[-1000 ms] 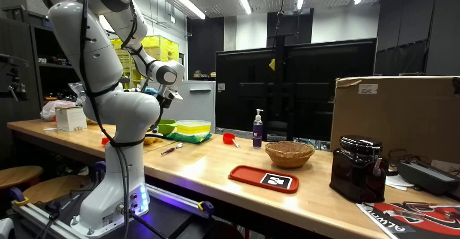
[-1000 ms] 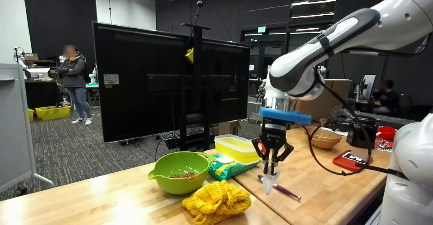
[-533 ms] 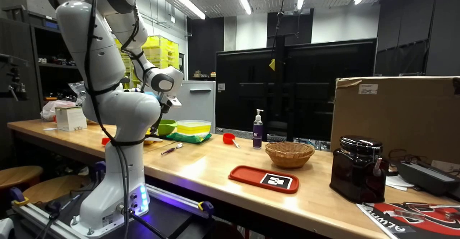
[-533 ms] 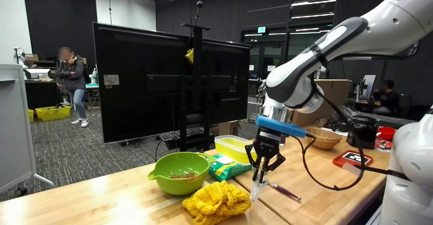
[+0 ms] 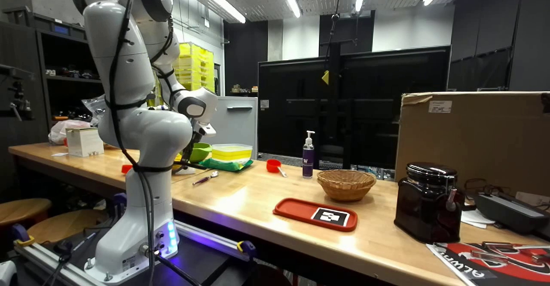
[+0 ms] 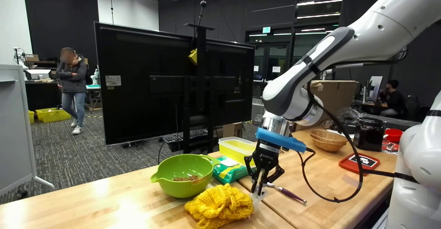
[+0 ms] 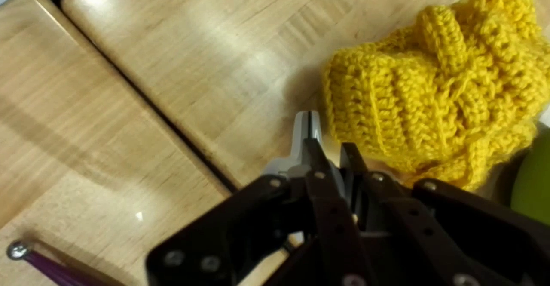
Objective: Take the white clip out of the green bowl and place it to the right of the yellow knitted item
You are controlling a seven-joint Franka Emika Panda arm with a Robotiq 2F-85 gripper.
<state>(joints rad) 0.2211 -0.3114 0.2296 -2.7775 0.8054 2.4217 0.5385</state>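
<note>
The white clip (image 6: pixel 256 200), pale and partly see-through, is in my gripper (image 6: pixel 257 189). The clip is low over the table, right beside the right edge of the yellow knitted item (image 6: pixel 220 206); I cannot tell whether it touches the table. In the wrist view, the clip (image 7: pixel 298 137) points forward between my narrowly spaced fingers (image 7: pixel 330 148), with the yellow knitted item (image 7: pixel 434 96) to the right. The lime-green bowl (image 6: pixel 186 187) stands behind the yellow item and holds brown bits. The bowl (image 5: pixel 200 152) is partly hidden by the arm in an exterior view.
A purple-handled spoon (image 6: pixel 291 195) lies right of my gripper. A green packet (image 6: pixel 234 173) and a yellow container (image 6: pixel 236 147) are behind it. A woven basket (image 5: pixel 346 187) and a red tray (image 5: pixel 296 210) lie farther along. A seam crosses the table.
My gripper has moved down and left in an exterior view with the clip in it, close to the yellow knitted item. The yellow item's right edge has shifted slightly left. The bowl has not moved.
</note>
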